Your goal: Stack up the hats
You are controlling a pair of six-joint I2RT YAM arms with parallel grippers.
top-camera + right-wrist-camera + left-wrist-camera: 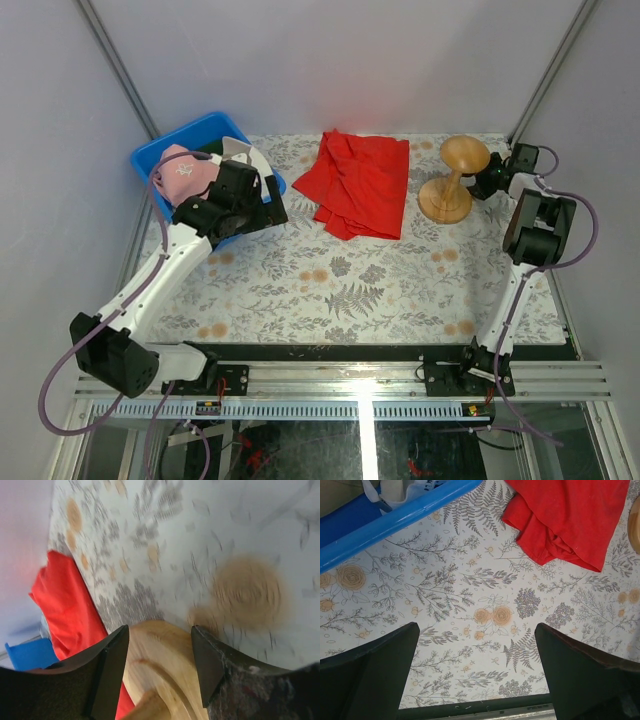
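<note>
The hats lie in a blue bin (150, 160) at the back left. I see a pink hat (185, 172) with a small white mark, a white hat (246, 153) and a sliver of a dark green hat (211, 150). The tan hat is mostly hidden. A bit of white hat (395, 492) shows inside the bin (395, 517) in the left wrist view. My left gripper (268, 203) (477, 630) is open and empty, just in front of the bin over the floral cloth. My right gripper (484, 183) (160, 632) is open, its fingers on either side of the wooden stand's base (160, 665).
A crumpled red cloth (360, 182) (570, 515) (65, 605) lies at the back middle. The wooden mushroom-shaped stand (455, 180) is upright at the back right. Grey walls close in the sides and back. A metal rail runs along the near edge.
</note>
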